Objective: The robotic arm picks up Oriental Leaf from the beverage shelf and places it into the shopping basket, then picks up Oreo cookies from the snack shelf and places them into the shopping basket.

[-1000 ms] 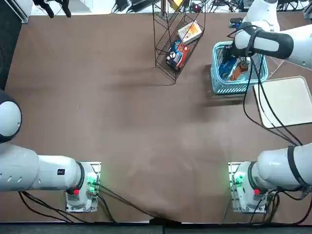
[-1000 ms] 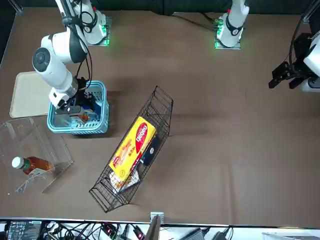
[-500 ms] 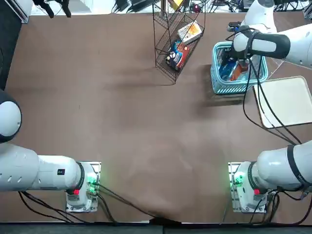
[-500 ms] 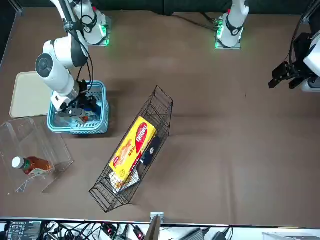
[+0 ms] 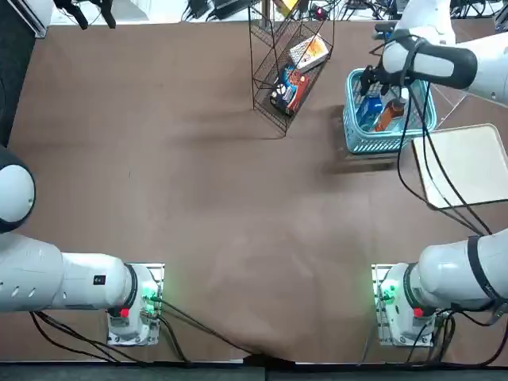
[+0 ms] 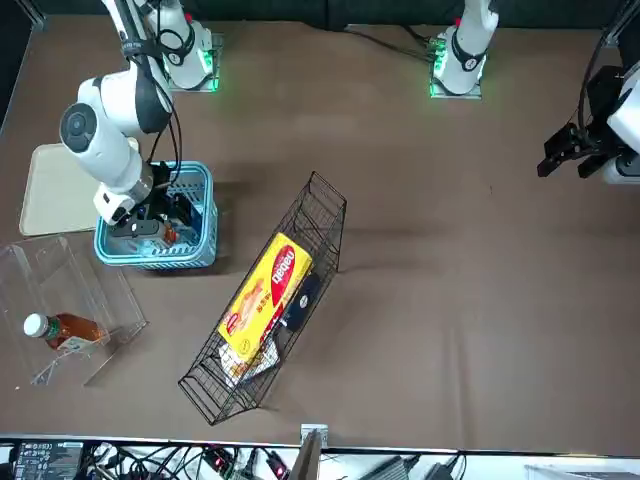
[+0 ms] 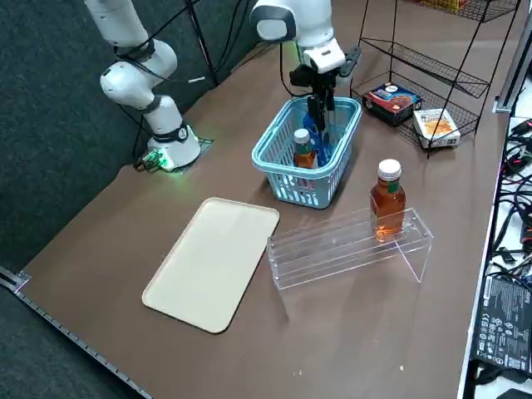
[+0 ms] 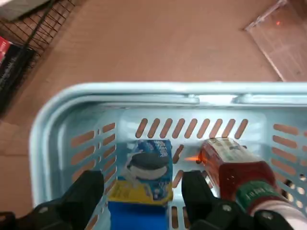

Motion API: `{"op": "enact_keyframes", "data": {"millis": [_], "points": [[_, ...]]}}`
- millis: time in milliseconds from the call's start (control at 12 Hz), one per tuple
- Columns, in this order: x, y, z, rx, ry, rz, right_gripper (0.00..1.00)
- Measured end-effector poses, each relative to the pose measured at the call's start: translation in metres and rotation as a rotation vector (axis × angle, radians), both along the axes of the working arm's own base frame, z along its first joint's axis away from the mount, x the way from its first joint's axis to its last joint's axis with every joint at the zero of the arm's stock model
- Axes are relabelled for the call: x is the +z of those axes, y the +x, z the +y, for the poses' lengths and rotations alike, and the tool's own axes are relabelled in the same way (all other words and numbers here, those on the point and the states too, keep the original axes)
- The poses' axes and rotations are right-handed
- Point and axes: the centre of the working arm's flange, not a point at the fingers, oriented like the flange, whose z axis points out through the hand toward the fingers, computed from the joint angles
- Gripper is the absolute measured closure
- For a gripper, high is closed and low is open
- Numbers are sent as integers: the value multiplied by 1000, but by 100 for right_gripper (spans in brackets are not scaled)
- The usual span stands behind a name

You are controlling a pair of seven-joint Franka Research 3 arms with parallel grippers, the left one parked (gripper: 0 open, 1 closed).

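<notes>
"Right gripper [image 8: 143, 181]: what has it got?"

"Nothing clasped. Its two fingers stand apart, with the blue Oreo pack [image 8: 147, 167] between them, down inside the light-blue basket [image 8: 144, 88]."

"Just released, or about to grasp?"

"Released, I'd judge; both goods are in. The pack sits nearer the basket's left side, and the tea bottle [image 8: 237, 175] just to its right, probably so each has room. Whether the bottle lies flat or leans, I can't tell."

"And around the basket?"

"It stands towards the bench's [image 5: 214, 198] far right corner, the cream tray [image 5: 464, 167] just beside its near right corner. Beyond is the acrylic stand [image 7: 332, 258], holding another tea bottle [image 7: 387, 208]. The wire rack [image 6: 215, 375] is by the bench's far edge."

"Next?"

"Lift straight up, fingers wide, lest one snag the pack or rim."
</notes>
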Motion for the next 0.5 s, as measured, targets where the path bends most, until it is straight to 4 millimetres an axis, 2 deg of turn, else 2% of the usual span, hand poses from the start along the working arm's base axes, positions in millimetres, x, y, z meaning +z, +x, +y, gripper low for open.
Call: {"op": "enact_keyframes", "data": {"millis": [83, 167, 250, 500], "points": [[9, 4, 0, 0, -2, 5, 0], [34, 12, 1, 1, -8, 21, 0], [48, 15, 1, 1, -11, 30, 0], [92, 17, 2, 3, -25, 50, 0]]}}
